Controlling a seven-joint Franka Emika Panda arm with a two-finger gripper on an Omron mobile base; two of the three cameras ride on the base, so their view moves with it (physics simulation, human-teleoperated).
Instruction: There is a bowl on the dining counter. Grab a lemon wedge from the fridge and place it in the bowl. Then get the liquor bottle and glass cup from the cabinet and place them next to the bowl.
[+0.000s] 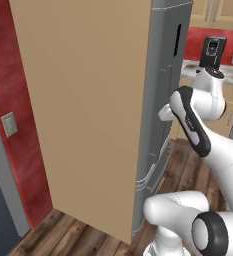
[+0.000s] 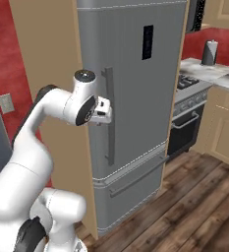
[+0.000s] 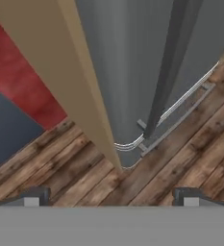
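The fridge (image 2: 135, 88) is a tall grey unit with its doors shut, and it also shows in the left base view (image 1: 164, 75) and the hand view (image 3: 128, 57). Its long vertical bar handle (image 2: 109, 118) runs down the upper door. My gripper (image 2: 104, 114) hovers just left of that handle at mid-height, pointing down along the door. In the hand view the gripper (image 3: 112, 198) is open, with nothing between its fingertips (image 3: 36, 196), and the handle (image 3: 164, 72) is ahead and to the right. The bowl, dining counter, lemon wedge, liquor bottle and glass cup are out of view.
A tall tan side panel (image 1: 83, 100) flanks the fridge on the left, against a red wall (image 1: 8, 60). To the right are a stove (image 2: 185, 118) and a counter with a paper towel roll (image 2: 209, 53). Tan wall cabinets (image 1: 213, 12) hang above. Below is wood floor (image 2: 194, 206).
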